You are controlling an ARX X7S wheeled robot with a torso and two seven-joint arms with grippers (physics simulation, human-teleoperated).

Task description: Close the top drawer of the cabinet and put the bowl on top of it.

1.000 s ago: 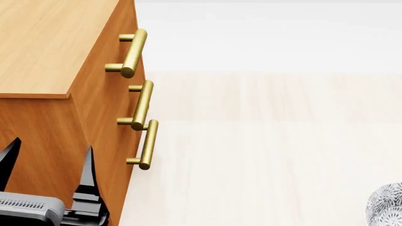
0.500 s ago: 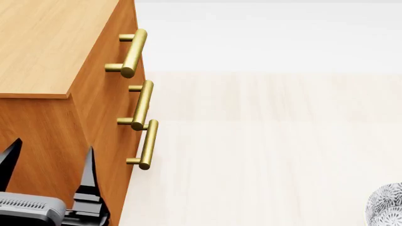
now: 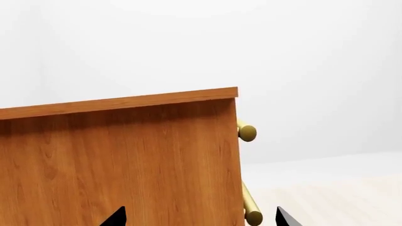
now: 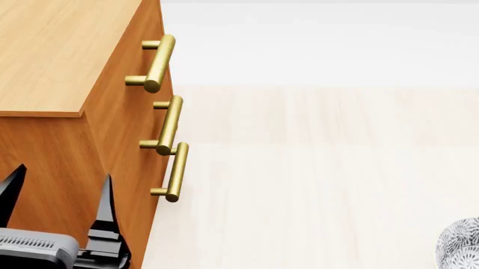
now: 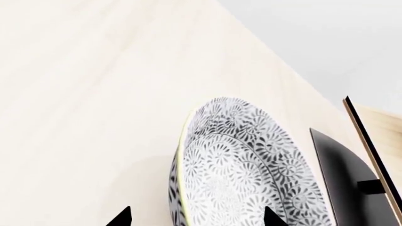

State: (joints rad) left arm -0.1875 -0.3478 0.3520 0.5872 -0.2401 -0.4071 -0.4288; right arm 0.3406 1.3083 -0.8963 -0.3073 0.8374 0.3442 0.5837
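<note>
Left tool (image 4: 56,193) spread open, empty, beside the cabinet (image 4: 60,50) — right tool (image 5: 196,217) open around the bowl (image 5: 245,169)

cabinet (image 4: 67,112) and bowl (image 5: 245,169) on pale floor (image 4: 314,185)

Almost nothing has changed. The left gripper (image 4: 56,193) by the side of the cabinet (image 4: 53,61) has slid a tiny bit lower since a second ago — just a hair. Since half a second ago it has not moved.

Both end effectors (image 4: 56,188) (image 5: 196,216) agape, empty
</note>
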